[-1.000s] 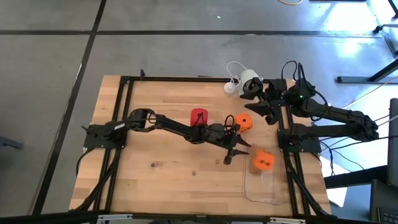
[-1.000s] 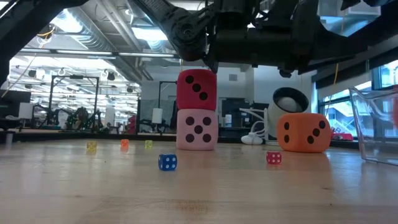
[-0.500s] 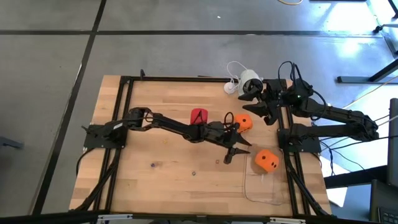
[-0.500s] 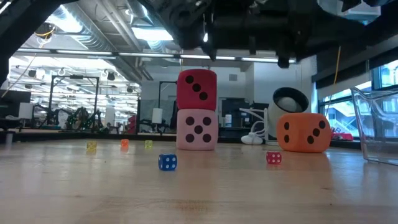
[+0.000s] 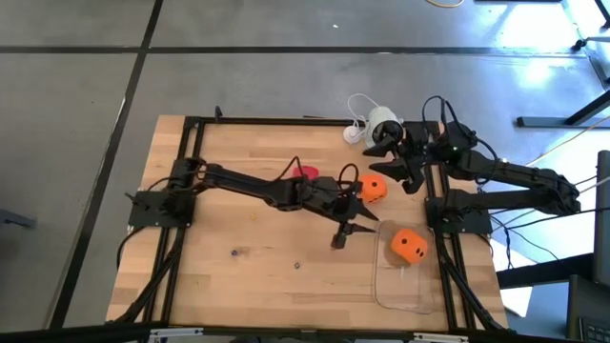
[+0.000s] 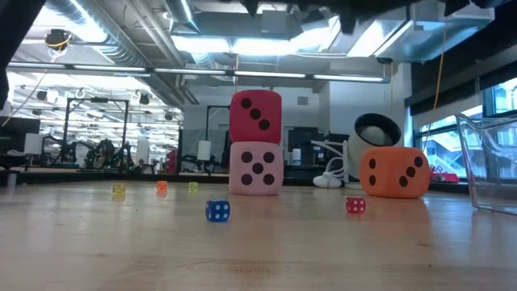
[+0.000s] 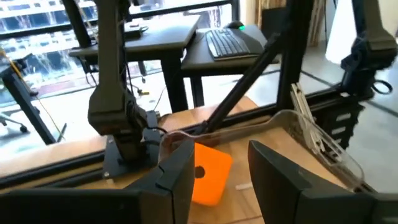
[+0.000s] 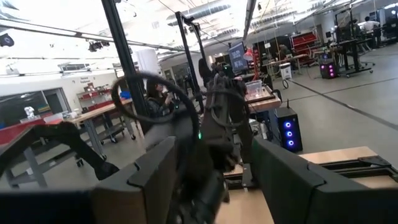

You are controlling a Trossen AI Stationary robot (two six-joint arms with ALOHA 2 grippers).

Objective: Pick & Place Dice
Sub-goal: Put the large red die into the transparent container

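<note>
A red die [image 6: 256, 115] rests on top of a pale pink die [image 6: 256, 168] at mid table; from above only a sliver of the red die [image 5: 307, 172] shows past my left arm. One orange die [image 5: 372, 189] sits on the wood. A second orange die [image 5: 408, 245] lies inside the clear container [image 5: 400, 286]. My left gripper [image 5: 355, 233] hangs open above the table, just left of the container. In its wrist view that die [image 7: 208, 174] shows beyond the open fingers. My right gripper [image 5: 396, 176] waits open, high up by the white camera [image 5: 383, 122].
Small dice lie on the wood near the front: a blue one [image 6: 216, 210], a red one [image 6: 355, 205] and several more at the left. The white round camera [image 6: 376, 133] and its cable stand at the far edge. The container's wall [image 6: 489, 162] rises at the right.
My left gripper has risen, up out of the low view, and has drawn back a little toward the table's left. The orange die in the container has turned onto another face and come to rest there. The red and pink stack has kept still.
</note>
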